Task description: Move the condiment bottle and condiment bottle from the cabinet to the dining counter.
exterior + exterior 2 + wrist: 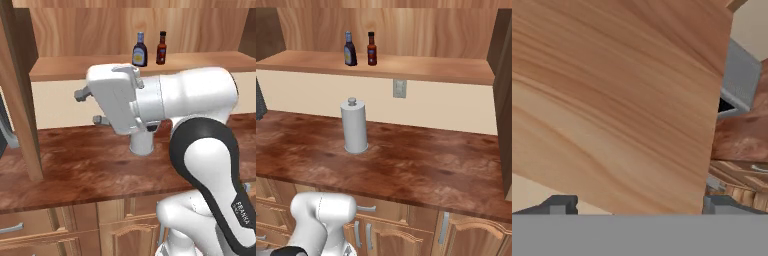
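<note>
Two condiment bottles stand side by side on the shelf of the open cabinet. One is a slim red bottle with a blue-purple label. The other is a rounder dark bottle with a yellow label. My gripper hangs below and left of the shelf and points left, away from the bottles. Its jaws are open with nothing between them. In the hand view it faces the cabinet's open left door at close range. The dining counter is out of view.
A grey paper-towel holder stands on the reddish wall-side worktop under the shelf, half hidden by my arm in the left base view. The cabinet's right door stands open. A wall outlet sits under the shelf.
</note>
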